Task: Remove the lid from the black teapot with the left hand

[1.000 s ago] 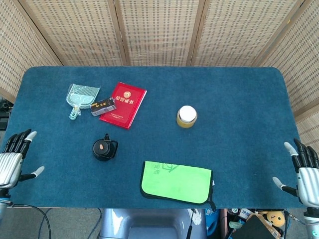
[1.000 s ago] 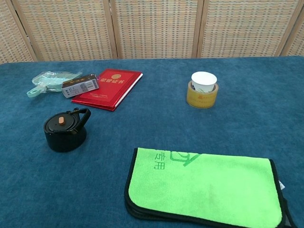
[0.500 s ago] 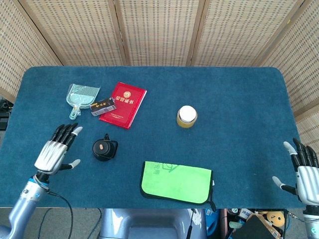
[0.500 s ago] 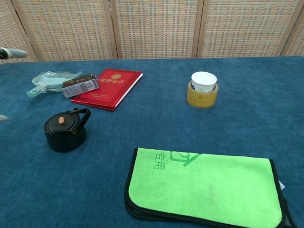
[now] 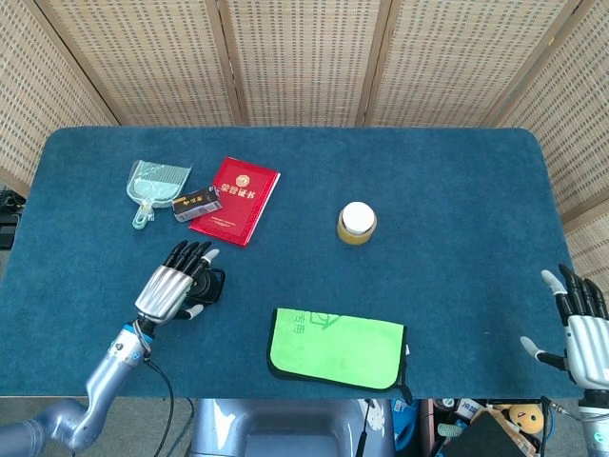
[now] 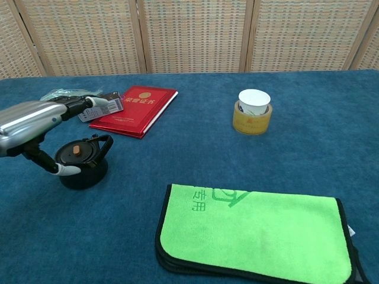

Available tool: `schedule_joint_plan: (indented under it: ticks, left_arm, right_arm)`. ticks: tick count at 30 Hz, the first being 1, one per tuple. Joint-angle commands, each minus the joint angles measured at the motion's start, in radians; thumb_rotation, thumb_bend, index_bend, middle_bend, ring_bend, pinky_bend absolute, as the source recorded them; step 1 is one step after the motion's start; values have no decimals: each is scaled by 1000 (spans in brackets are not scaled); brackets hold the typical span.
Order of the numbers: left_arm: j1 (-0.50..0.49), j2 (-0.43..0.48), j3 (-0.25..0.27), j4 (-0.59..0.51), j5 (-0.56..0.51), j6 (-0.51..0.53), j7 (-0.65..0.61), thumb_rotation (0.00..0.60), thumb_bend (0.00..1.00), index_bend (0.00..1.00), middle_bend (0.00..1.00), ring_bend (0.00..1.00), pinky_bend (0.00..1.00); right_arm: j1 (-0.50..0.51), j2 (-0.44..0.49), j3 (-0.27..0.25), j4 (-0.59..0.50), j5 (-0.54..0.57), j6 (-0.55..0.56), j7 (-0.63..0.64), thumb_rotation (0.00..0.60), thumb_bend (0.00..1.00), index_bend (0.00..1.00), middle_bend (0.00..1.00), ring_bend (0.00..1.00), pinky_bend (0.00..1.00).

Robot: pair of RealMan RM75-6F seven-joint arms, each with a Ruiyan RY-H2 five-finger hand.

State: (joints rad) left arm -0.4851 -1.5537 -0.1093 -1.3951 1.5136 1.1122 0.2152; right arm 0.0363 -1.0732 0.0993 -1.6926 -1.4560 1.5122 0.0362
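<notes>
The black teapot [image 6: 83, 163] stands on the blue table left of centre, its lid [image 6: 76, 152] with an orange knob in place. From above, most of the teapot [image 5: 211, 282] is covered by my left hand [image 5: 171, 288]. That left hand [image 6: 35, 121] is around it from the left with fingers spread, thumb low at the pot's front; it holds nothing. My right hand [image 5: 582, 333] is held open above the table's near right corner, far from the pot.
A red booklet [image 5: 235, 200], a small dark box [image 5: 197, 203] and a pale green dustpan [image 5: 152, 187] lie behind the teapot. A yellow tape roll with a white cup [image 5: 357, 224] stands mid-table. A green cloth [image 5: 335, 347] lies at the front edge.
My left hand has swept in from the table's left edge to the teapot's left side. The right hand and all objects have stayed put.
</notes>
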Motion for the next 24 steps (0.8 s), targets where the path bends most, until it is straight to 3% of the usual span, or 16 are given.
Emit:
schedule_joint_plan:
  ticks: [1,24]
  left_arm:
    - [-22,-18,-7,7,-25,-27,25,600,204,0,0,0,0]
    - [-202,-102,-138,99,-269,-212,141,600,204,0,0,0,0]
  right_arm:
    - [2,0,1,2,5,-6,1,600,0,0,0,0,0]
    - [21,-3,15,24,64,-58,13,600,0,0,0,0,0]
